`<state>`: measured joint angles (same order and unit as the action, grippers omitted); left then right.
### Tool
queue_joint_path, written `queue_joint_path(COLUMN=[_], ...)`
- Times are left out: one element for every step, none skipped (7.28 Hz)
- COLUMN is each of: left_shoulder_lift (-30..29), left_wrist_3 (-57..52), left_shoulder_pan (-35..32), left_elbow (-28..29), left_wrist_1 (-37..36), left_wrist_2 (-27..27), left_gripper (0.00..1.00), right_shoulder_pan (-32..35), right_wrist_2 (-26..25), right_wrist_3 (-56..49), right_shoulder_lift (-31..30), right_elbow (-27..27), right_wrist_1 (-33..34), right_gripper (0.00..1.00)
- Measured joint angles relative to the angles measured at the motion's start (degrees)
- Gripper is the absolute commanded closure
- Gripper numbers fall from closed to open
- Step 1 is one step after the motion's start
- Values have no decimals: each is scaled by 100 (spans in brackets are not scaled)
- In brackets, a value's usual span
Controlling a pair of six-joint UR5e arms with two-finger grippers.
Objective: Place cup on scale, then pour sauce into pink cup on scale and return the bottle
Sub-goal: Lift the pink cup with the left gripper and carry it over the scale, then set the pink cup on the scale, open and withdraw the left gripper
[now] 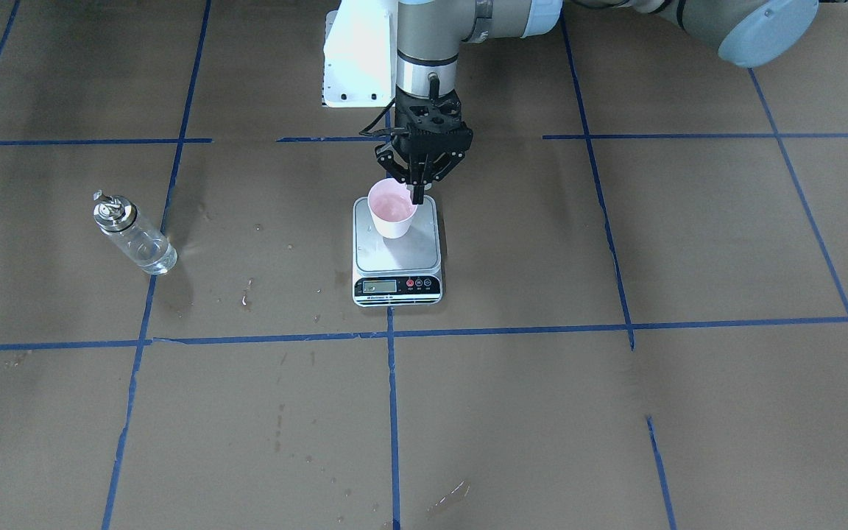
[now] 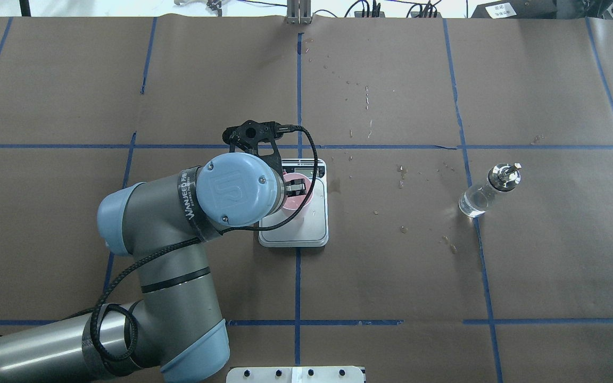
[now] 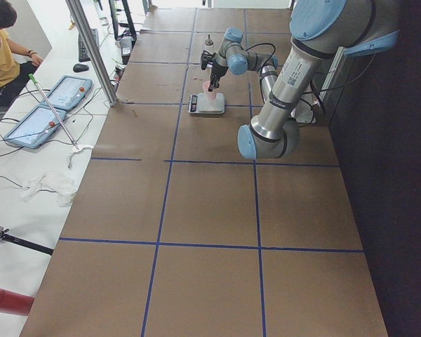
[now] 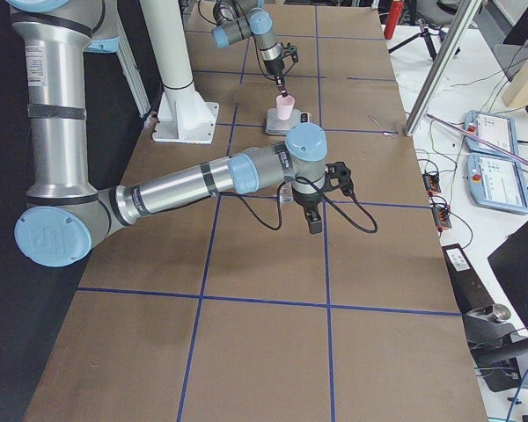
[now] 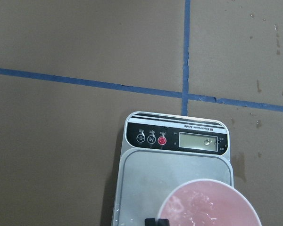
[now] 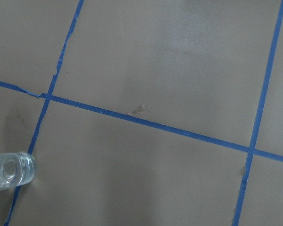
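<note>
Pale pink cup [image 1: 392, 210], upright just above the steel platform of the kitchen scale [image 1: 397, 258], clear of the black display strip [image 5: 177, 139] and its buttons. Pinched at the rim by the left gripper [image 1: 417, 193], pointing straight down from above: one black finger [image 2: 297, 187] inside the cup, the other just outside, both clamped on the wall. Scale flat on the brown-papered table [image 1: 615, 412], over a blue tape line [image 1: 393, 412].

Clear glass bottle [image 1: 135, 237] with a silver pour-spout cap, standing upright on the paper well apart from the scale, toward the robot's right side. Colourless sauce [image 1: 150, 256] faintly visible in its lower part.

Right gripper [image 4: 315, 221] hanging above the table near the bottle, seen only from the side; impossible to tell whether spread or closed.

Small wet spots [image 2: 402, 170] on the paper between scale and bottle. Seated person [image 3: 1, 49] in a yellow top at a white side bench.
</note>
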<state>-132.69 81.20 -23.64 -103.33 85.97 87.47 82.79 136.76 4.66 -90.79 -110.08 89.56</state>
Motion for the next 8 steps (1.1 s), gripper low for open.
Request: queue_joint_path(left_shoulder_lift=[7,19,27,30,32,32,32,52], left_wrist_3=[-6,-12,-14,-15,-16,-18,-24,-34], left_shoulder_pan=[-2,-3,-5,-4,-6,-8,-8,-15], left_elbow=[27,41,68,119,164,191,195,168], left_wrist_1=[23,56,114,183,243,283,314,342], left_wrist_2=[-1,-2,-2,-2,-2,-2,-2,-4], left_gripper=[100,88,84,80,78,50,1,0], right_shoulder_pan=[0,0,0,0,1,3,2,3], right_wrist_2=[0,0,0,0,0,0,0,0], right_wrist_3=[0,0,0,0,0,0,0,0], right_shoulder_lift=[0,0,0,0,0,0,0,0], right_elbow=[3,3,4,4,4,4,4,3], right_wrist_1=[0,0,0,0,0,0,0,0], right_gripper=[0,0,0,0,0,0,0,0])
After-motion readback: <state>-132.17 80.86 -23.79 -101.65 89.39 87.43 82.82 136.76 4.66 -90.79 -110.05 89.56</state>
